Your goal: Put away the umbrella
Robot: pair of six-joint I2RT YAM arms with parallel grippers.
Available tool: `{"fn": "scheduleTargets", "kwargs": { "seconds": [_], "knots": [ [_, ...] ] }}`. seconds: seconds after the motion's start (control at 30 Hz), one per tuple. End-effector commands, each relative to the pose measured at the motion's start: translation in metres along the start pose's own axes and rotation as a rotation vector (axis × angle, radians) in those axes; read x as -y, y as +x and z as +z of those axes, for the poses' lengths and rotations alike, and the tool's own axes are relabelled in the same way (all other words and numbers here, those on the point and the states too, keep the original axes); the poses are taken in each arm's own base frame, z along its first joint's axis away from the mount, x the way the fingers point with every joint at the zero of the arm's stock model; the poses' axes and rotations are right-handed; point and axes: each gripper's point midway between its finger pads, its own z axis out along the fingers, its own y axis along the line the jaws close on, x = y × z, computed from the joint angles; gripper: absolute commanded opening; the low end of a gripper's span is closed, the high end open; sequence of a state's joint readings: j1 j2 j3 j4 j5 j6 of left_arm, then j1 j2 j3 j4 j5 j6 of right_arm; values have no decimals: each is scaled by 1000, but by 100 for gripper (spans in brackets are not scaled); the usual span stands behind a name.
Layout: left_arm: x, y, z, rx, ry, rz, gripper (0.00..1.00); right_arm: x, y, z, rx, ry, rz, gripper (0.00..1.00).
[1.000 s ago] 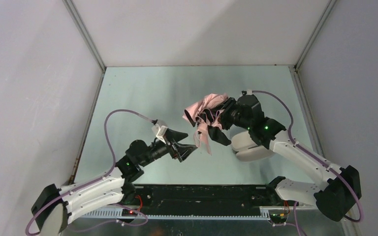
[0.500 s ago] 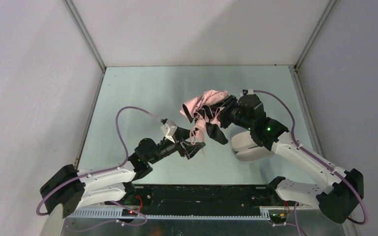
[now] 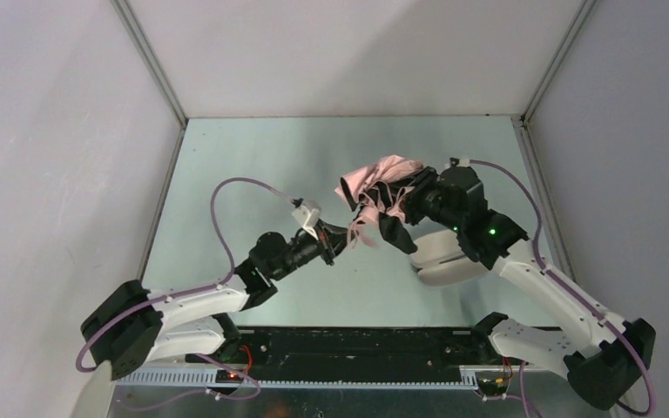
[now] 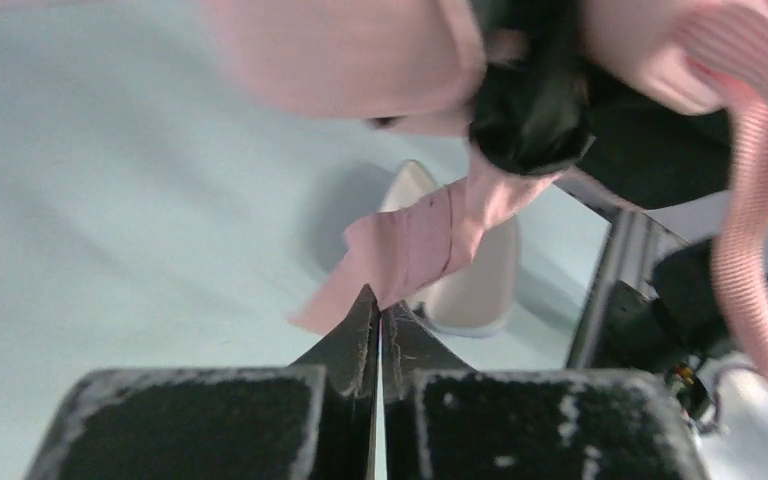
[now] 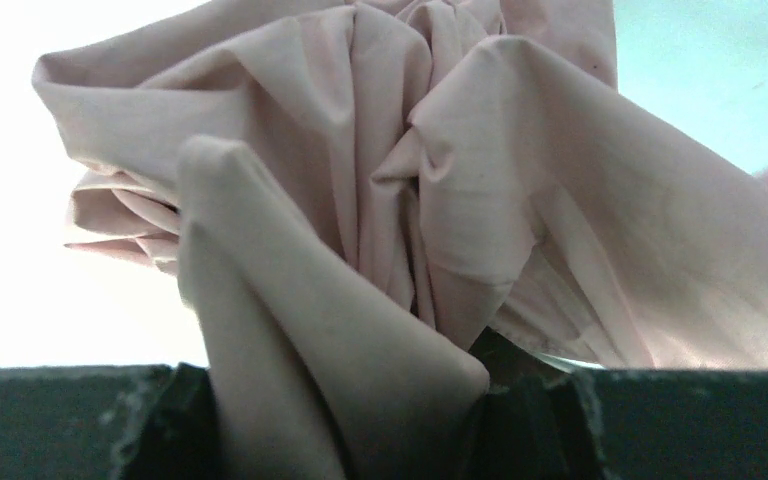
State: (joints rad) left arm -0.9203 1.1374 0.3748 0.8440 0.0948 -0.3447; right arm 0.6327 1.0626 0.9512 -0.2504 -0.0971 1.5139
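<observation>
The umbrella (image 3: 375, 178) is a crumpled salmon-pink bundle held above the table at centre right. My right gripper (image 3: 403, 207) is shut on it from the right, and in the right wrist view the fabric (image 5: 440, 180) fills most of the frame, pinched between the fingers at the bottom edge. A narrow pink closure strap (image 4: 410, 245) hangs down from the bundle. My left gripper (image 4: 380, 305) is shut, and its tips pinch the lower end of that strap; in the top view it (image 3: 341, 235) sits just left of and below the bundle. A ribbed pink wrist loop (image 4: 750, 200) dangles at the right.
A pale oblong hard case (image 3: 440, 252) lies on the table under the right arm, also visible behind the strap as the case (image 4: 470, 285). White walls enclose the table (image 3: 253, 165) at the left, back and right. A black rail (image 3: 357, 344) runs along the near edge.
My left arm reached right and forward to the hanging strap and its jaws went from wide open to shut. The right arm carried the umbrella slightly to the right.
</observation>
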Motion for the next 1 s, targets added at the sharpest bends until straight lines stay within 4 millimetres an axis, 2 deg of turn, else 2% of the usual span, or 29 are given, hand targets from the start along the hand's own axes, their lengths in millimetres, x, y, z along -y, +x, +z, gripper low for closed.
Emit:
{"fn": "scheduleTargets", "kwargs": {
  "seconds": [0.0,0.03,0.13,0.2,0.47,0.53,0.57,0.63,0.8,0.93,0.97],
  "knots": [
    [-37,-12,-18,-11,-101,-53,0,-30,-43,-41,156,-67,-73,0],
    [-49,-7,-24,-38,-132,-64,0,-19,-47,-43,165,-25,-105,0],
    [-50,-2,-39,-106,-141,-60,0,3,-66,-50,205,56,-136,0],
    [-52,-3,-44,-126,-165,-56,0,12,-70,-50,201,83,-141,0],
    [-75,3,-57,-184,-309,-23,0,3,-72,-52,174,33,-116,0],
    [-81,2,-59,-176,-345,-24,16,5,-74,-51,170,45,-94,0],
    [-79,1,-59,-165,-334,-30,32,4,-75,-50,170,46,-88,0],
    [-71,-2,-56,-146,-288,-41,46,1,-73,-47,161,35,-82,0],
    [-51,-11,-47,-90,-199,-55,57,-9,-70,-42,160,3,-57,0],
    [-41,-20,-38,-51,-163,-44,77,-8,-56,-33,143,16,-34,0],
    [-36,-29,-34,-27,-144,-42,86,-5,-58,-31,160,31,-20,0]
  ]
}}
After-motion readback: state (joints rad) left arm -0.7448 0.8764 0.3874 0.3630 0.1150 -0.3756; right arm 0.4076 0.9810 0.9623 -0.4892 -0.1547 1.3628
